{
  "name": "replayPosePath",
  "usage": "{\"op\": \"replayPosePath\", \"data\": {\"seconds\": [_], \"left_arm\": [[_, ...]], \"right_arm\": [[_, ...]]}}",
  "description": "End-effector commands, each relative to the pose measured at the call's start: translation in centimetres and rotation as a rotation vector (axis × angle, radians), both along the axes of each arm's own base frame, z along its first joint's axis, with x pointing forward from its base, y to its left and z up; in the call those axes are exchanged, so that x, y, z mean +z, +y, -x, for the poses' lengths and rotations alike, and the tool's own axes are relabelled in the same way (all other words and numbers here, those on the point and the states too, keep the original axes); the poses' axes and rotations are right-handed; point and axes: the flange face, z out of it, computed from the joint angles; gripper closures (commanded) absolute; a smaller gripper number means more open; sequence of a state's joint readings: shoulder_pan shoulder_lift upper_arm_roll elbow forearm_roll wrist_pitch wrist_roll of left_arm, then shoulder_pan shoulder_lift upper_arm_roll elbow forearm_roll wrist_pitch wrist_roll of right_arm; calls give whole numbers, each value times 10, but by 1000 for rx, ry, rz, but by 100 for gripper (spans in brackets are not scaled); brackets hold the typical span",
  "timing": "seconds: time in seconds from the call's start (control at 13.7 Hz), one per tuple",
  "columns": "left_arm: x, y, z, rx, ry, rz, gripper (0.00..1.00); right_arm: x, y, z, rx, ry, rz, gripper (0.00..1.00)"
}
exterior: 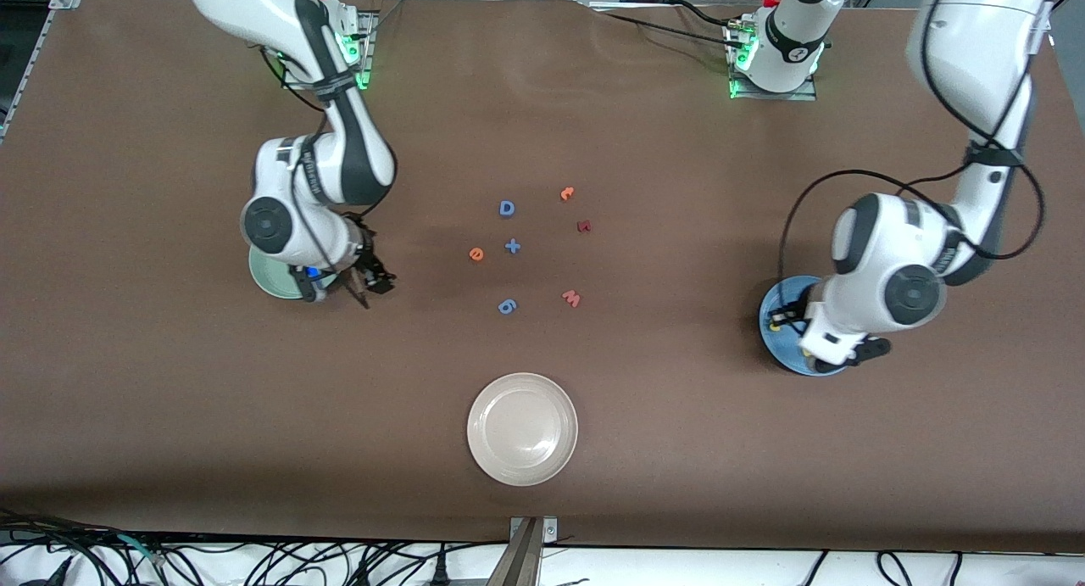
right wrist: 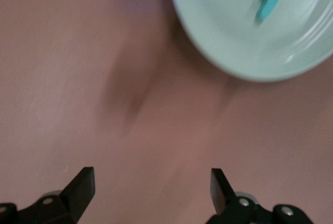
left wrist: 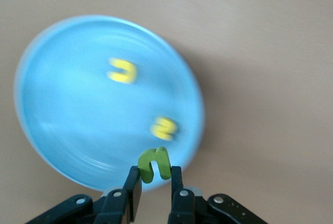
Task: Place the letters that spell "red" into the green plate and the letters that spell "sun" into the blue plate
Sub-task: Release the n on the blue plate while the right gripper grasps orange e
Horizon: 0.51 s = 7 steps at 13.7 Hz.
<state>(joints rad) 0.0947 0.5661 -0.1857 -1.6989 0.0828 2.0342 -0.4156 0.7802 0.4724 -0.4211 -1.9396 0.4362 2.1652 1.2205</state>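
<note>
the left gripper [left wrist: 155, 182] hangs over the blue plate [left wrist: 62, 120], low in its wrist frame, clenched on the green "n" [left wrist: 154, 164] poking up between its fingertips, seemingly to join the two yellow letters [left wrist: 123, 71] there. the right gripper [right wrist: 151, 185], jaws spread and empty, sits just off the green plate [right wrist: 229, 37], upper right, holding a teal letter [right wrist: 267, 1].

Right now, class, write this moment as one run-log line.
left tool: shut on green n, over blue plate | right tool: open, beside green plate | orange e: on table
</note>
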Motion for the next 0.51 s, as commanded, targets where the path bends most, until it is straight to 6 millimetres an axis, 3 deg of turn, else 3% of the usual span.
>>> {"op": "replayPosePath", "data": {"seconds": [0.0, 0.07, 0.15, 0.22, 0.29, 0.44], "left_arm": [[-18, 15, -13, -52, 11, 7, 81], [-25, 15, -19, -49, 9, 11, 76], [-29, 18, -23, -54, 8, 12, 26], [-22, 23, -26, -88, -6, -2, 0], [-12, 28, -27, -100, -16, -21, 0], [26, 51, -29, -76, -57, -40, 0]], "right_arm": [[-5, 44, 2, -73, -55, -27, 1], [-11, 62, 5, -85, -84, -30, 1], [-15, 76, 7, -85, -108, -33, 1], [-22, 89, 12, -68, -121, -33, 1], [-29, 101, 18, -48, -138, -29, 1], [-43, 119, 30, -16, -158, -20, 2]]}}
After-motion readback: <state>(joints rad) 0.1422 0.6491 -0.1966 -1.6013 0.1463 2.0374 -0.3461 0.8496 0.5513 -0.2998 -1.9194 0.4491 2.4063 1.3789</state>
